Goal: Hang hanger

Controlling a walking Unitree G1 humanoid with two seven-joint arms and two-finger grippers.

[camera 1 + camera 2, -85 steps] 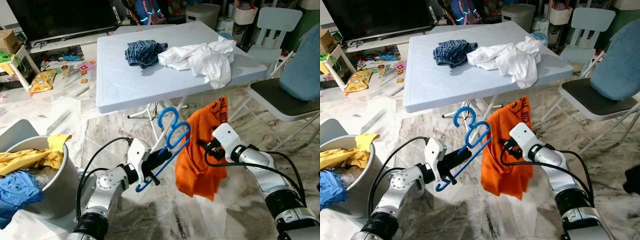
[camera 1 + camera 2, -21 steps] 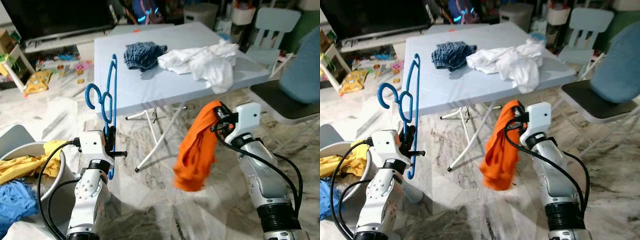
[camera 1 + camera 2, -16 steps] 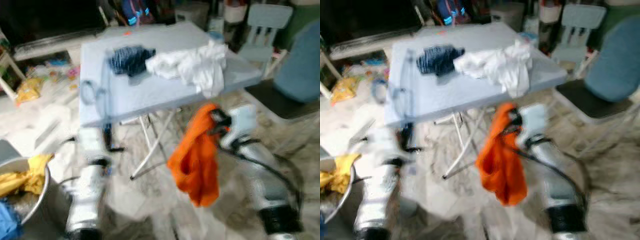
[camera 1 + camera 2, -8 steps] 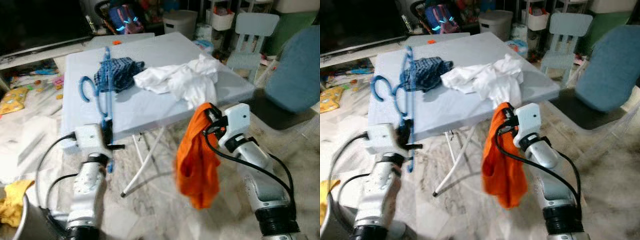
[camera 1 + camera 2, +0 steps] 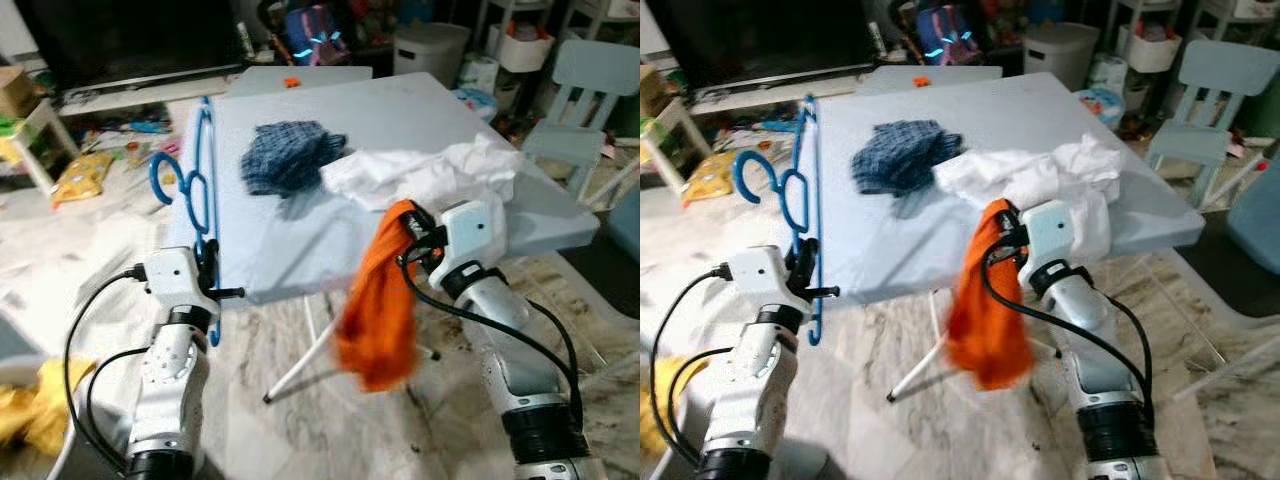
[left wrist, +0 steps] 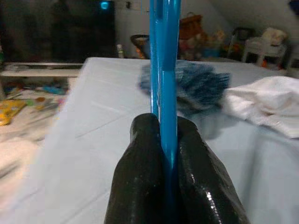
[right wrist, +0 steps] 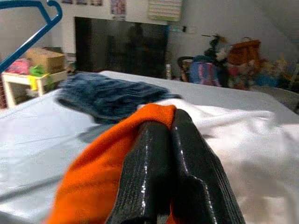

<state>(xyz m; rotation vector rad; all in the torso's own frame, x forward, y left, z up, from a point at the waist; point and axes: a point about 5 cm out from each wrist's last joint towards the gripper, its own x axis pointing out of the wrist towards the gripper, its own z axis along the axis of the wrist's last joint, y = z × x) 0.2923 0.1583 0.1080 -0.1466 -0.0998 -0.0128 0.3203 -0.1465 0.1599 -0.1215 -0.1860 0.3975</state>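
Observation:
My left gripper (image 5: 210, 262) is shut on a blue plastic hanger (image 5: 201, 180), held upright at the left front corner of the pale blue folding table (image 5: 400, 110). In the left wrist view the hanger (image 6: 164, 70) runs straight up between the black fingers (image 6: 135, 177). My right gripper (image 5: 410, 232) is shut on an orange garment (image 5: 375, 310) that hangs down over the table's front edge. In the right wrist view the orange cloth (image 7: 98, 172) drapes over the closed fingers (image 7: 187, 177).
On the table lie a dark blue checked garment (image 5: 285, 160) and a heap of white cloth (image 5: 430, 175). A pale blue chair (image 5: 585, 90) stands at the right. Toys litter the floor (image 5: 85, 165) at the left, with yellow cloth (image 5: 45, 400) low left.
The camera has moved closer to the table and turned. Both arms still carry their loads; the orange garment swings left beneath the right gripper. The bucket has partly left the picture.

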